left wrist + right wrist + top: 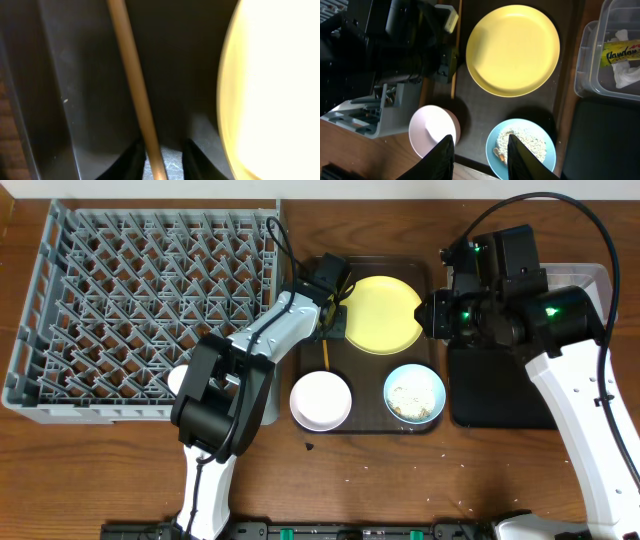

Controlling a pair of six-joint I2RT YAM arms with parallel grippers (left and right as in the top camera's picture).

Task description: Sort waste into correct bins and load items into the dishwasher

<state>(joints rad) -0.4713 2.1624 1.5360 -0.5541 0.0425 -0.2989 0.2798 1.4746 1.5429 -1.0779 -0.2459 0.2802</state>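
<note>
Overhead, layout: the dish rack (45,280) fills the desk's left side. The brown tray (370,395) sits mid-desk. The black tray (500,395) and the clear box (603,277) lie toward the right edge.
Overhead, left arm: I have the left gripper (333,312) down on the brown tray, between the rack and the yellow plate (380,313). It is over the far end of a chopstick (324,356) that points toward the near edge.
Overhead, dishes: the white bowl (320,400) and the light blue bowl (440,388), which holds rice scraps (412,395), sit along the brown tray's near side.
Overhead, right arm: the right gripper (432,313) hangs just beside the plate's right rim.
Left wrist, grasp: the jaws stand apart on either side of the chopstick and are not clamped. The stick lies on the tray floor, closer to one jaw, with the plate rim just beside it.
Left wrist, how I'd do it: centre the stick between the jaws and close squarely. Then lift straight up so the plate isn't nudged. A thin round stick may roll or pivot, so I'd keep it level.
Right wrist, state: the jaws are spread and hold nothing, above the two bowls.
Right wrist, bins: the snack wrapper (621,50) lies in the clear box.
Step, my judgement: picking up the chopstick for the rack.
</note>
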